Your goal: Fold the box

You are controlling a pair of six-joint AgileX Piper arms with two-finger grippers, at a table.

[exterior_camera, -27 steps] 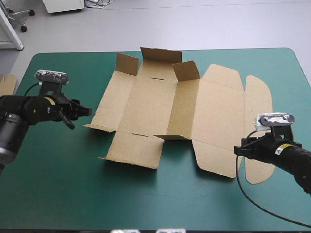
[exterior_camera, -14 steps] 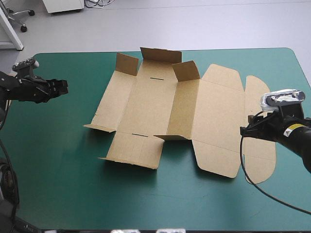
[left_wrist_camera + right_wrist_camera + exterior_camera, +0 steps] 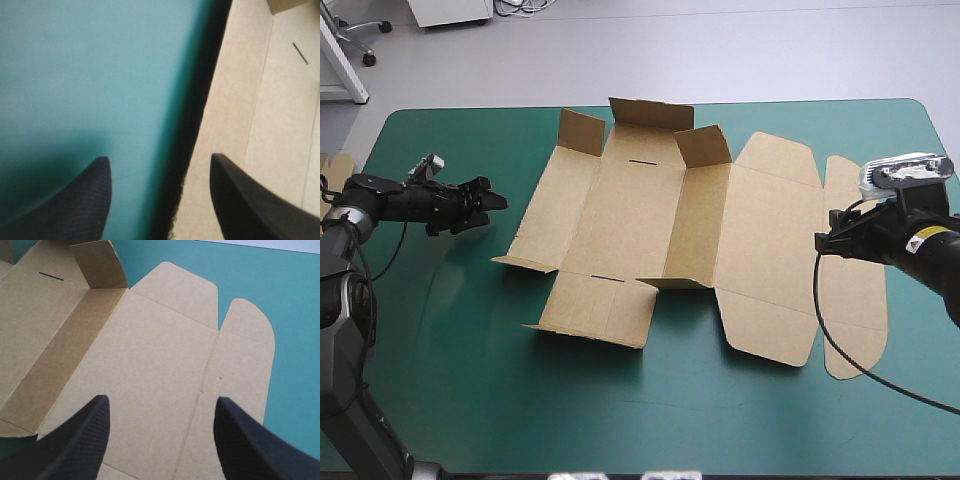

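Moved since earlier: the left gripper (image 3: 488, 203) has swung in from nearer the table's left edge and now points at the box's left side. The right gripper (image 3: 823, 243) has shifted slightly toward the far edge. The box has not shifted.
Item: box (image 3: 650, 220), one cut sheet of brown board.
Location: middle of the teal-green cover (image 3: 450, 380), long axis running left to right.
Condition: mostly flat. The end flaps (image 3: 650, 112) at the far side stand raised, and the near ones are lifted a little. The lid panel (image 3: 165, 340) with its rounded tabs lies flat toward the right.
Left gripper (image 3: 159, 157): fingers wide apart, holding nothing. The box (image 3: 240, 125) has its left edge running between them, with the cover (image 3: 75, 75) on the other side.
Right gripper (image 3: 161, 398): fingers wide apart, empty, hovering above the lid panel of the box (image 3: 100, 330).
Stage (judged): approach only; no wall gripped yet.
Hazard 1 (judged): a left finger could butt the board's edge instead of sliding under it, pushing the whole loose sheet to the right.
Hazard 2 (judged): lifting the left wall with nothing pinning the base could tip the sheet and drop the raised flaps.
Also present: spare board (image 3: 332, 170) at the table's left edge.
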